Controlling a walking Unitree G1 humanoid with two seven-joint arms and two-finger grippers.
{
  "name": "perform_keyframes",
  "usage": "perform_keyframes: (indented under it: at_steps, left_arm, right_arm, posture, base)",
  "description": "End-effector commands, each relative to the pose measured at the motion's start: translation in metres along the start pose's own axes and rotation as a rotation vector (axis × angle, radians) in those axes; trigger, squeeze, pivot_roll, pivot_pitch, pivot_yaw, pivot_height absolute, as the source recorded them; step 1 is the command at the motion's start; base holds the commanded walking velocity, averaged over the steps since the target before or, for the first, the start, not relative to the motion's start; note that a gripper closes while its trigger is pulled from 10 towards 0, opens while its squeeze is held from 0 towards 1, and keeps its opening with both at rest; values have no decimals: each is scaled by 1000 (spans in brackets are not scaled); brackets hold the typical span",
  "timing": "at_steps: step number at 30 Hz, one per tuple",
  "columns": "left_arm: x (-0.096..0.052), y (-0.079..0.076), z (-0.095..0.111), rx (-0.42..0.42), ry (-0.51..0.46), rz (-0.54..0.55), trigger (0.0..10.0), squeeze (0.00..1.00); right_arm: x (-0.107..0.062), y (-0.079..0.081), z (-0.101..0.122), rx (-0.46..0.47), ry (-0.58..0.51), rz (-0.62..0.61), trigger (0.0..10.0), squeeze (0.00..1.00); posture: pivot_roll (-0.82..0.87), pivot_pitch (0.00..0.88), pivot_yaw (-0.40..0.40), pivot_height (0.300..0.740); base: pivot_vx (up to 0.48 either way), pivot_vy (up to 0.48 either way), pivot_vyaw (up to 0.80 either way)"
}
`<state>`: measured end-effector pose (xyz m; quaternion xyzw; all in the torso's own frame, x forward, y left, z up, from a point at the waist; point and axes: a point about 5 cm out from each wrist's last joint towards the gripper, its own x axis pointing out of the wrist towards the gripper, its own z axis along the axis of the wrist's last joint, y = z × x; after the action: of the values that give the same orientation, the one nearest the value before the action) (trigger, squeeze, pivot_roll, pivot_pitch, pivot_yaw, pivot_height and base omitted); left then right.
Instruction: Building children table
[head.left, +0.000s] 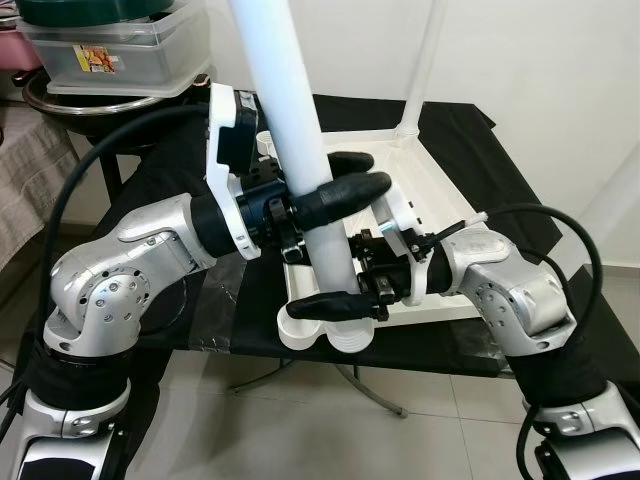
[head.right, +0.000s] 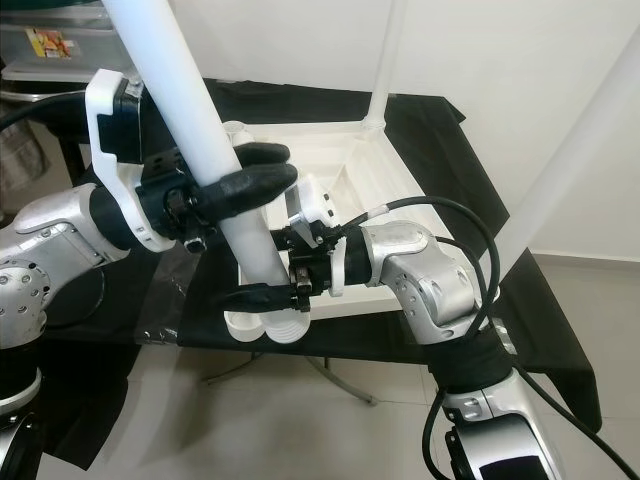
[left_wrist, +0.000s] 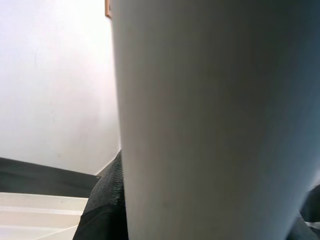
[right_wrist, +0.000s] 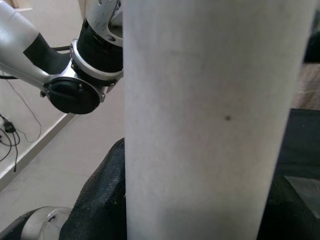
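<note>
A smooth white cylindrical table leg (head.left: 300, 150) stands tilted at the near corner of the upturned white plastic tabletop (head.left: 425, 190). The left end effector (head.left: 335, 185) pinches it midway; the right end effector (head.left: 345, 305) pinches it lower, just above its ribbed base, over the black-draped counter (head.left: 190, 300).

table leg (head.left: 300, 150) stands tilted at tabletop's (head.left: 440, 190) near corner, between both tools.

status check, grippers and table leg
Left gripper and right gripper both clamped on white table leg. Leg foot at corner socket of upturned tabletop. Nothing blocking.
</note>
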<state>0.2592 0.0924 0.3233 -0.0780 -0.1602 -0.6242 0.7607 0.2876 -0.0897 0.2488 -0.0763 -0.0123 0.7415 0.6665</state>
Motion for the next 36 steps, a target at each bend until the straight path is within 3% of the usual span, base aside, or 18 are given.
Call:
perform_keyframes:
  at_steps: [1,11,12,13,21,25,26,27,28,31,32,36]
  left_arm:
    - [14,-9,10,21,-59,-86,0,0]
    - [17,-8,9,50,-43,-97,0,0]
    - [17,-6,10,64,-43,-74,9843,427]
    - [18,-3,12,62,-52,-54,10000,1000]
    - [0,11,37,106,-83,17,10000,1000]
    - [-9,10,45,125,-35,-1,10000,1000]
    - [-10,8,43,118,3,-31,10000,0]
    - [-10,6,41,112,29,-52,10000,0]
    - [-11,4,38,111,68,-66,4275,0]
    - [-12,3,36,112,89,-73,4275,0]
    - [-12,1,33,101,111,-88,0,0]
    - [-14,0,31,96,145,-81,0,0]
  right_arm:
    - [20,10,-5,6,21,120,0,0]
    - [22,11,-8,-11,43,107,0,0]
    - [23,10,-9,-18,43,92,0,0]
    - [23,9,-9,-26,42,73,0,0]
    - [19,9,-11,-18,28,31,0,0]
    - [14,12,-14,-18,49,31,0,0]
    - [13,12,-15,-22,59,27,0,0]
    - [12,12,-16,-25,65,25,0,0]
    - [11,11,-16,-32,73,19,0,0]
    - [10,11,-15,-38,76,13,0,0]
    - [10,10,-15,-47,81,6,0,0]
    - [7,7,-12,-80,100,-18,0,0]
  posture:
    - [84,66,-71,740]
    - [81,64,-65,740]
    - [81,65,-64,740]
    - [82,65,-63,740]
    - [84,71,-60,740]
    - [86,70,-60,740]
    - [87,71,-57,740]
    - [88,70,-56,740]
    - [88,70,-56,740]
    - [88,70,-56,740]
    - [91,72,-54,740]
    - [94,73,-53,740]
  base:
    - [0,0,0]
    - [0,0,0]
    - [0,0,0]
    - [0,0,0]
    - [0,0,0]
    - [0,0,0]
    - [0,0,0]
    - [0,0,0]
    - [0,0,0]
    - [0,0,0]
    - [0,0,0]
    - [0,0,0]
